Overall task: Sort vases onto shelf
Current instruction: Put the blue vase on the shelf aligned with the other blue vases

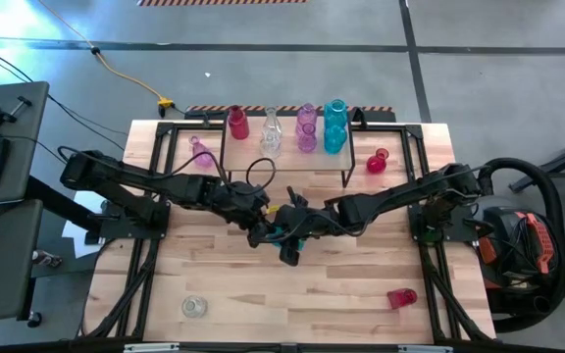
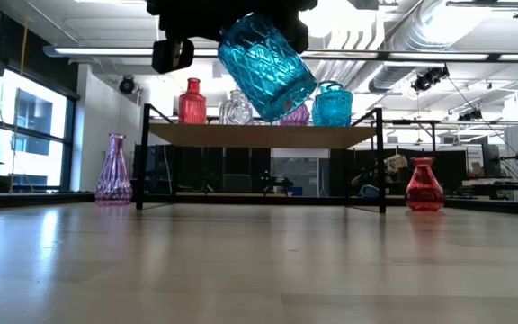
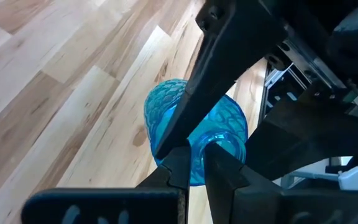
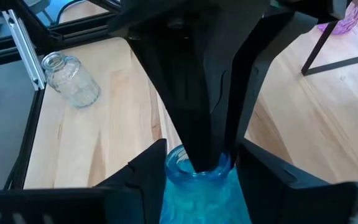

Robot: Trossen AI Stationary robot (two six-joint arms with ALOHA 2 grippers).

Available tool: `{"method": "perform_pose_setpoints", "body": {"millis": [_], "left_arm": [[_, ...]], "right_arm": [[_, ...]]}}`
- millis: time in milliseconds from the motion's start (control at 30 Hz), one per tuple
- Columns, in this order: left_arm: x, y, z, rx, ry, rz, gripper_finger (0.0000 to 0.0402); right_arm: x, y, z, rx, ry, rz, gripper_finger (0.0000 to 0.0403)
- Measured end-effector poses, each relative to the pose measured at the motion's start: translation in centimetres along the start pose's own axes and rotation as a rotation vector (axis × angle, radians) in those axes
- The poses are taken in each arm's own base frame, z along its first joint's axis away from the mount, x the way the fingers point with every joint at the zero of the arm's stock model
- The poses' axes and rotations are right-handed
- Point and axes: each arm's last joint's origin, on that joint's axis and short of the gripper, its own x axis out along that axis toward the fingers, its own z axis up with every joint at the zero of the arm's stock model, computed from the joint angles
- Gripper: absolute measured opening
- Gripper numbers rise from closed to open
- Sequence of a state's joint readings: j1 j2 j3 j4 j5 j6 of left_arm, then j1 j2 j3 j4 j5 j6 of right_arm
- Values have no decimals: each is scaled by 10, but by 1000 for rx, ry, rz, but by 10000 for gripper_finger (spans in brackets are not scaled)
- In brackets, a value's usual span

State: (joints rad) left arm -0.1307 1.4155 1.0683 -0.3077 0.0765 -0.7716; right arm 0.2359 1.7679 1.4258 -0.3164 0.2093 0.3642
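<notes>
Left arm: reaches from the table's left side to its middle, forearm low and slanting inward.
Left gripper (image 1: 266,227): fingers (image 3: 178,171) pressed together, meeting the right gripper head-on.
Right arm: stretches in from the right side towards the centre.
Right gripper (image 1: 292,235): fingers (image 4: 143,167) parted, flanking the left gripper's tips.

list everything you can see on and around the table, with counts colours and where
shelf: 1, light wood top on black legs, far middle of table
vases on shelf: 4; red, clear, pink-purple, teal
held vase: 1, teal, tilted in the air mid-table
vases on table: pink-purple left of shelf, red right of shelf, clear near left, red lying near right
table: 1, plank wood
left gripper: shut on the held vase's rim
right gripper: either side of the neck
</notes>
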Motion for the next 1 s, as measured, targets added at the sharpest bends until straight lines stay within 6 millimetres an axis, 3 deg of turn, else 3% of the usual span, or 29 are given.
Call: {"method": "perform_pose_setpoints", "body": {"millis": [233, 1000], "left_arm": [[0, 1, 0, -12, 0, 10, 14], [0, 4, 4, -20, 17, -18, 80]], "right_arm": [[-1, -1, -2, -8, 31, -14, 101], [-1, -2, -4, 70, 43, -31, 92]]}}
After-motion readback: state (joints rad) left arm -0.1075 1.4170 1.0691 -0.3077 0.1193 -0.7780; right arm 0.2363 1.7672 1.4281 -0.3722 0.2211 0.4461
